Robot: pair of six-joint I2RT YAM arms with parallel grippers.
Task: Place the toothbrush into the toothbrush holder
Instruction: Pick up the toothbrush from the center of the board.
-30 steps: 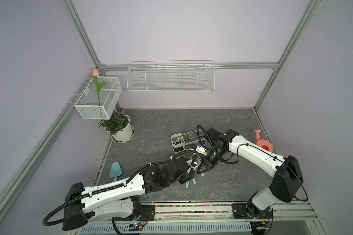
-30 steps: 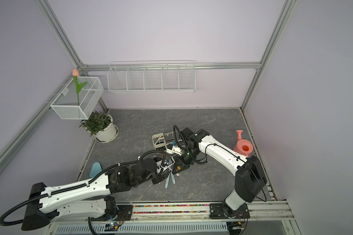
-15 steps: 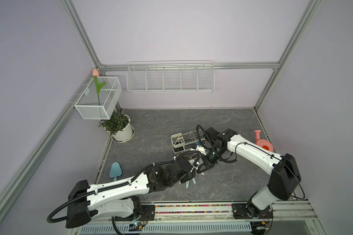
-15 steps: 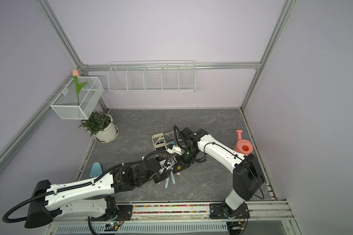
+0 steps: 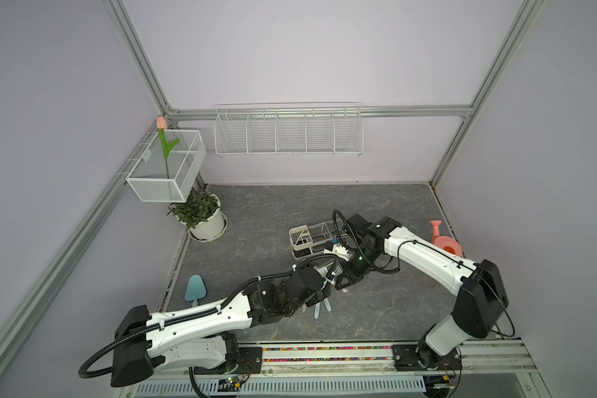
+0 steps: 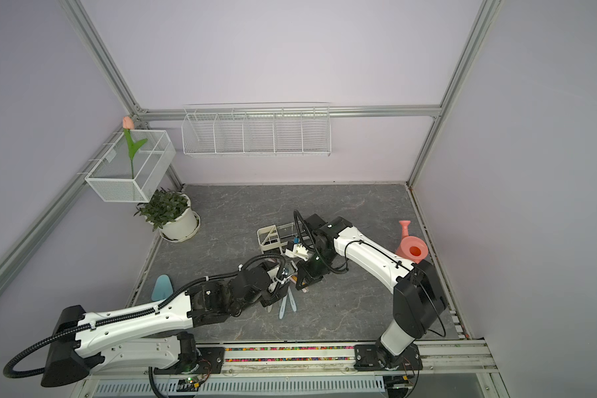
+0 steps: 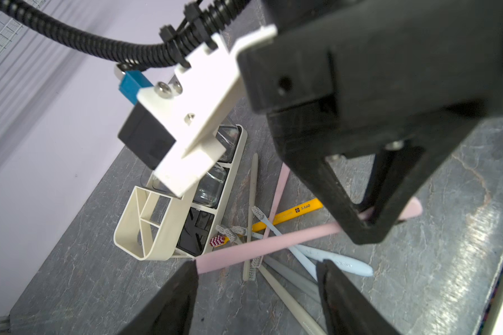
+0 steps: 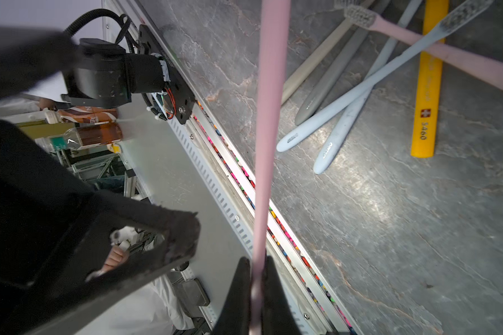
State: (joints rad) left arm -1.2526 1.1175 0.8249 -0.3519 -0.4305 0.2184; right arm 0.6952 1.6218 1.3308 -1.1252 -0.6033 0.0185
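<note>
Pink toothbrush (image 7: pixel 273 243) hung clamped in the closed right gripper (image 8: pixel 254 275); the left gripper (image 7: pixel 256 264) gaped empty beside it (mid-handover, probably). Next needed: standing it in 1 toothbrush holder (image 7: pixel 169 223) section.

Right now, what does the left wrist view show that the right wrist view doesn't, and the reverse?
Left wrist only: the toothbrush holder, right beside the loose pile of toothbrushes. Right wrist only: the bottles beyond the base rail. Both: the pink toothbrush clamped in the right gripper, plus the yellow toothbrush lying in that pile.
</note>
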